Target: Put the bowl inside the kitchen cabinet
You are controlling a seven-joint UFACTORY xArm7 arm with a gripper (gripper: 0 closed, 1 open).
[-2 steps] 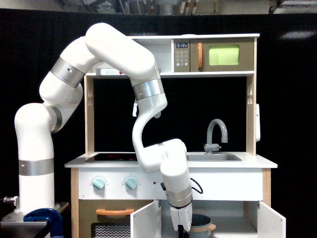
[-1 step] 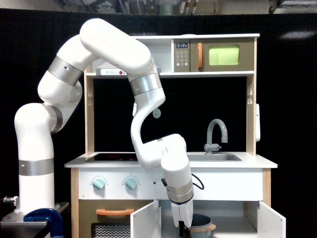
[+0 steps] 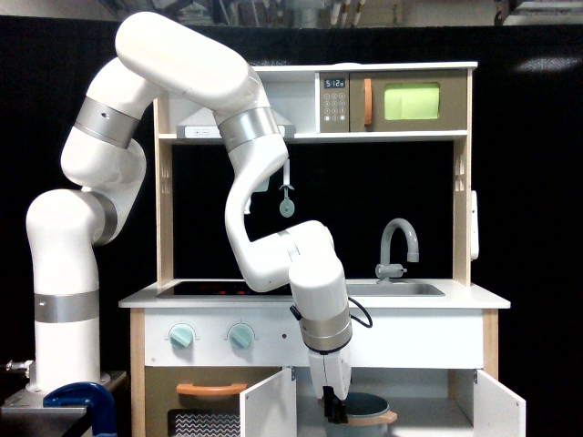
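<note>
The grey-blue bowl point(image 3: 370, 406) with its tan rim band sits inside the kitchen cabinet point(image 3: 428, 408), low in the exterior view and partly cut off by the frame's bottom edge. Both white cabinet doors stand swung open, the left door point(image 3: 269, 407) and the right door point(image 3: 499, 407). My gripper point(image 3: 335, 414) points down in the cabinet opening at the bowl's left edge. Its dark fingers overlap the rim, and I cannot make out whether they are open or shut. The bowl's lower part is out of view.
The oven with its orange handle point(image 3: 211, 389) is left of the cabinet, under two teal knobs point(image 3: 181, 336). The sink point(image 3: 393, 289) and faucet point(image 3: 398, 246) are on the counter above. The microwave point(image 3: 410, 101) sits on top. A utensil point(image 3: 286, 205) hangs under the shelf.
The arm's elbow and upper links have swung toward the exterior view's left, and the gripper has risen slightly. The bowl has stayed where it was in the cabinet.
</note>
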